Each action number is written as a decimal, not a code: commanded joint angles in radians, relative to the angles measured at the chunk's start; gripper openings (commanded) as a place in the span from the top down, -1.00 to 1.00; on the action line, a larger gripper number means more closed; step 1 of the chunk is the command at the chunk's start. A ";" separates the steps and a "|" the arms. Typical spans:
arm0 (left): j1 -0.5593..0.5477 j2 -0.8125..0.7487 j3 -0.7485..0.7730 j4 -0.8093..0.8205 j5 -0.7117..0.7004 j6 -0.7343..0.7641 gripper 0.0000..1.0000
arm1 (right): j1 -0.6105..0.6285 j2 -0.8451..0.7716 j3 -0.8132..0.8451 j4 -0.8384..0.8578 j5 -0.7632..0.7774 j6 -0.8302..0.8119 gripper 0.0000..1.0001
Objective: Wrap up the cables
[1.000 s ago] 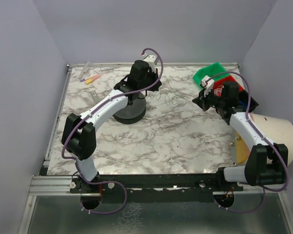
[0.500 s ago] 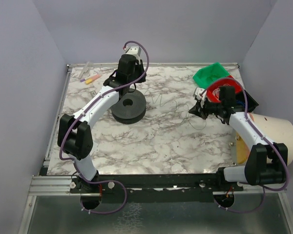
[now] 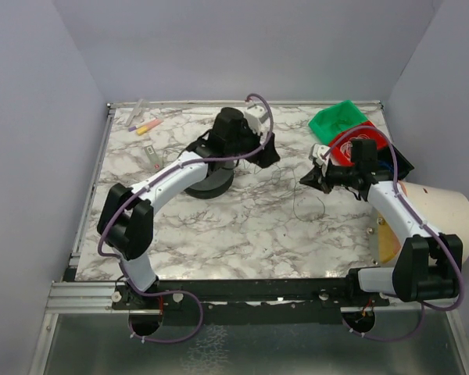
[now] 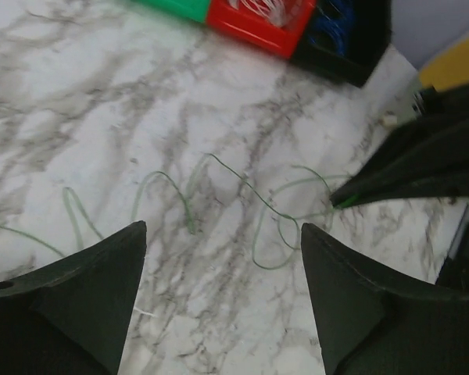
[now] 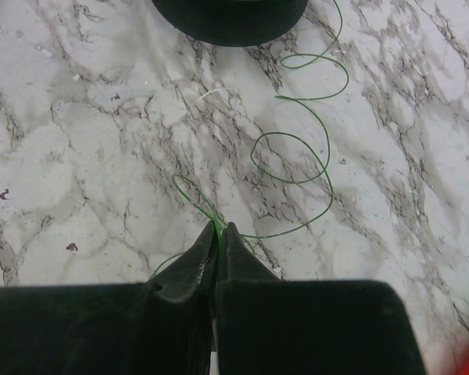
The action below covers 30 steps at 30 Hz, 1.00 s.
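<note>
Left fingers [image 4: 78, 297] are seen spread wide, with nothing between them. They are held above the desk [image 3: 242, 226], just at 3 o'clock of the black spool [image 3: 205, 184]. Right fingers [image 5: 191, 269] are pressed together, with the thin green cable [image 4: 246, 186] pinched at their tips.

The cable is laid out in loose curls on the marble. In the top view it runs from the right fingertips toward 9 o'clock. In the left wrist view, part of it is seen through the gap between the left fingers. In the right wrist view, loops trail off to 1 o'clock, up to the spool edge. Contact with the spool cannot be told.

Green bin [image 3: 338, 117], red bin [image 3: 352, 148] and black bin [image 3: 399, 164] are set in a row at the desk's 1 o'clock corner, with whitish strands seen in the red one. A white bucket-like container [image 3: 442, 215] is lying at the 3 o'clock edge. Pink and yellow markers [image 3: 144, 126] are at the 11 o'clock corner.
</note>
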 commanded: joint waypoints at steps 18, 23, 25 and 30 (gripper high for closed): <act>-0.332 0.088 -0.132 0.048 -0.327 0.361 -0.61 | -0.033 0.057 0.061 -0.094 -0.185 0.031 0.99; -0.360 0.111 -0.164 0.104 -0.479 0.352 -0.56 | -0.043 0.062 0.069 -0.109 -0.219 0.037 0.99; -0.363 0.117 -0.167 0.106 -0.530 0.352 -0.49 | -0.046 0.062 0.071 -0.111 -0.222 0.037 0.99; -0.362 0.110 -0.168 0.132 -0.549 0.376 -0.29 | -0.053 0.072 0.076 -0.113 -0.227 0.046 0.99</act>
